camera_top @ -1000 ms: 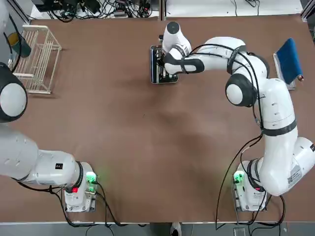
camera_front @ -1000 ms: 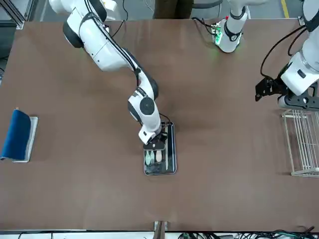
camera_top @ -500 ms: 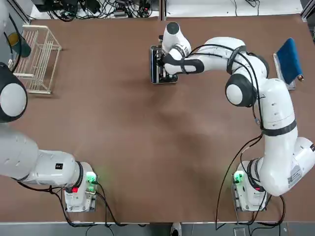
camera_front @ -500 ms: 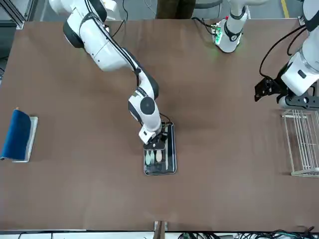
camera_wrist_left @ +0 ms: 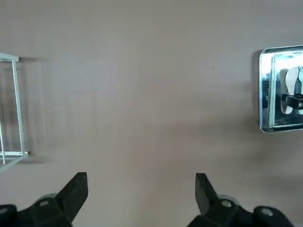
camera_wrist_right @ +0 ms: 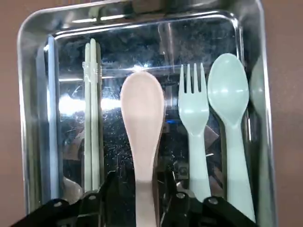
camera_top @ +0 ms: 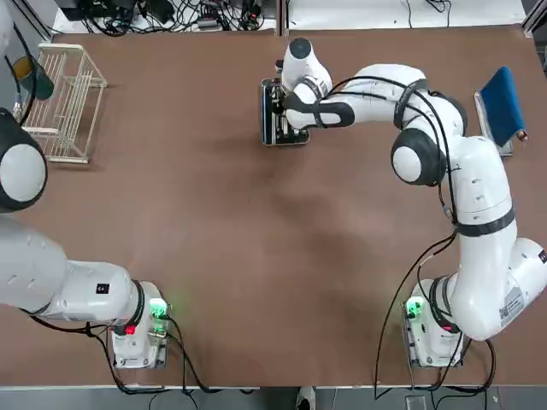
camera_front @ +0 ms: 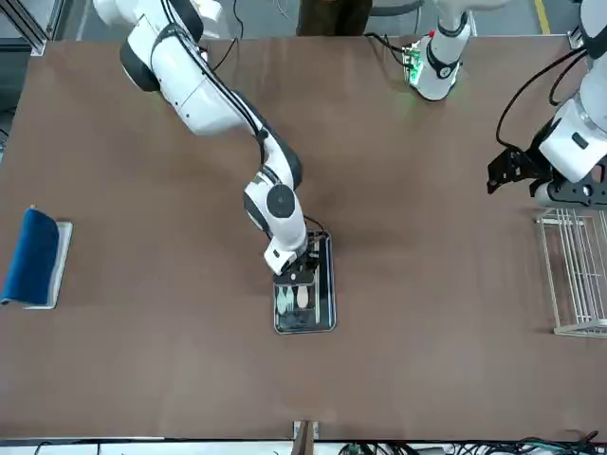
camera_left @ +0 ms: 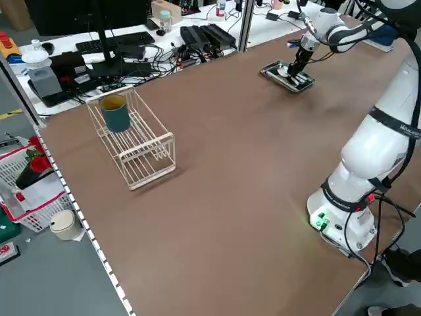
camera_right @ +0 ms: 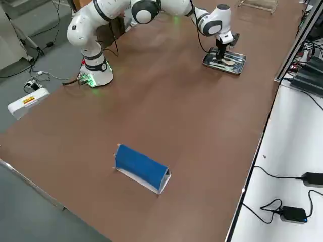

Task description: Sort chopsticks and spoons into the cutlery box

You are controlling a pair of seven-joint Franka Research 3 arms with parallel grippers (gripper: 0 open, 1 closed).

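The cutlery box (camera_wrist_right: pixel 28 94) is a shiny metal tray at the far middle of the table (camera_top: pixel 267 128). In it lie pale chopsticks (camera_wrist_right: pixel 91 118), a pink spoon (camera_wrist_right: pixel 142 109), a pale green spoon (camera_wrist_right: pixel 228 94) and a fork (camera_wrist_right: pixel 192 109). My right gripper (camera_wrist_right: pixel 139 189) hangs low over the box (camera_front: pixel 329 284). It is open, one finger on each side of the pink spoon's handle, and the spoon rests on the box floor. My left gripper (camera_wrist_left: pixel 141 189) is open and empty, held high by the wire rack, far from the box (camera_wrist_left: pixel 265 90).
A white wire rack (camera_top: pixel 64 102) with a teal cup (camera_left: pixel 116 113) in it stands at the far left. A blue-topped holder (camera_top: pixel 500 107) sits at the far right edge. Bare brown table (camera_top: pixel 282 256) fills the middle and near side.
The right gripper has stayed low over the pink spoon, which still lies in the box. The left arm has barely shifted.
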